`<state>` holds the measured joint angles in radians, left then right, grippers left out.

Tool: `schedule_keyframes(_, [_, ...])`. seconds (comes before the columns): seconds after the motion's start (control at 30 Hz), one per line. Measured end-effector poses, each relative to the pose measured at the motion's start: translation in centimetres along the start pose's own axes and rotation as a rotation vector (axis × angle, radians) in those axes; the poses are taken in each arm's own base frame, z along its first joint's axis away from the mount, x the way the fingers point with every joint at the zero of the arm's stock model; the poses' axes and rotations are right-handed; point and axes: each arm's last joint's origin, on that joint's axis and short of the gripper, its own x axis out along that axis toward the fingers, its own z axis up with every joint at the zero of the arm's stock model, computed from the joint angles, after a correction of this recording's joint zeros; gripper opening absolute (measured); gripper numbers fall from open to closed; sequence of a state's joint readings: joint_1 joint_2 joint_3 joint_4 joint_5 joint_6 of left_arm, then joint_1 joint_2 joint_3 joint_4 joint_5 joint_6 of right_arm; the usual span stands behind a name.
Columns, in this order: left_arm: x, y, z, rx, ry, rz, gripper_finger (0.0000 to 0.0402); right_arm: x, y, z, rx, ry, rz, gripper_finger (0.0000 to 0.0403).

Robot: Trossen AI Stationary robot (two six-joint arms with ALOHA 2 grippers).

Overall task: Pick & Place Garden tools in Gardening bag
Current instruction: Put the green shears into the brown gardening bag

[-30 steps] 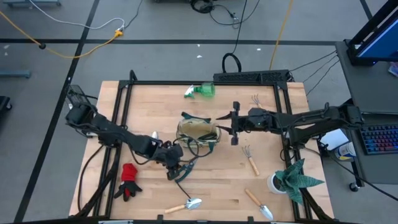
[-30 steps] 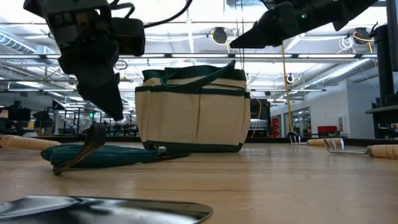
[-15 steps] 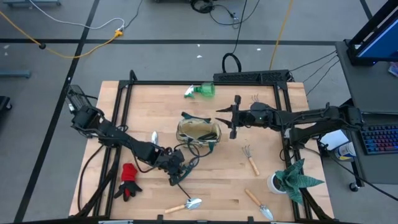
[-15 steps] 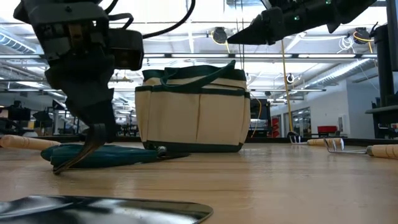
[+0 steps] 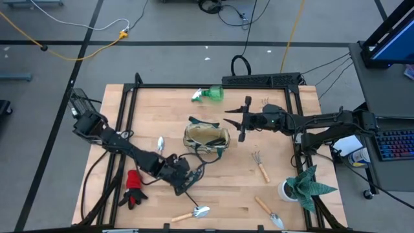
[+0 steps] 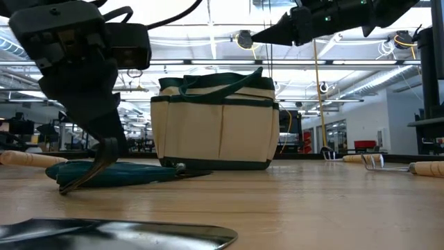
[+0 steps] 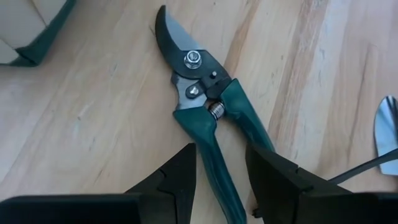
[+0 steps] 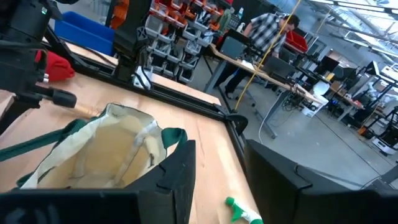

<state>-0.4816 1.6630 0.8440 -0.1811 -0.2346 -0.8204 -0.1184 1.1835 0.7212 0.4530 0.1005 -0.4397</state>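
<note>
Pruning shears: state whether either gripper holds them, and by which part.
Not yet held. The left gripper straddles one green handle of the pruning shears, fingers open; the right gripper is empty.

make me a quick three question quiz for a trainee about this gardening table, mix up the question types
1. True or false: the left gripper has one handle of the pruning shears between its open fingers, with the shears lying on the table.
2. Which tool lies nearest the potted plant? A) red glove B) fork-rake C) spray bottle
3. Fill in: the right gripper hangs in the air beside the ____.

Key: 1 true; 2 B; 3 gardening bag
</note>
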Motion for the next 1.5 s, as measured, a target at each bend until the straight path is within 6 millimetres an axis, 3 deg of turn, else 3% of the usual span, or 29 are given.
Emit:
schedule_keyframes(0.23, [0.0, -0.1, -0.1, 0.004, 0.001, 0.002, 0.0145, 0.0, 0.0, -0.1, 0.003, 0.006, 0.003, 0.013])
schedule_keyframes(0.47, [1.8, 0.3, -1.0, 0.042, 0.045, 0.044, 0.0145, 0.0, 0.1, -0.2, 0.005, 0.017, 0.009, 0.013])
schedule_keyframes(0.73, [2.2, 0.3, -1.1, 0.082, 0.052, 0.048, 0.0144, 0.0, 0.1, -0.2, 0.006, 0.021, 0.01, 0.013])
schedule_keyframes(0.83, [2.2, 0.3, -1.1, 0.114, 0.055, 0.05, 0.0127, 0.0, 0.1, -0.2, 0.006, 0.025, 0.013, 0.013])
schedule_keyframes(1.03, [2.3, 0.6, -1.0, 0.121, 0.057, 0.06, 0.0055, 0.0, 0.1, -0.2, 0.032, 0.028, 0.013, 0.013])
schedule_keyframes(1.2, [2.3, 0.7, -0.8, 0.155, 0.058, 0.055, 0.0049, 0.0, 0.1, -0.3, 0.032, 0.03, 0.015, 0.013])
schedule_keyframes(1.37, [1.6, 0.7, -0.4, 0.195, 0.05, 0.036, 0.0049, 0.0, 0.1, -0.3, 0.031, 0.032, 0.015, 0.013])
schedule_keyframes(1.5, [-0.4, 0.5, 0.7, 0.227, -0.018, 0.001, 0.0052, 0.0, 0.2, -0.4, 0.051, 0.04, 0.018, 0.013])
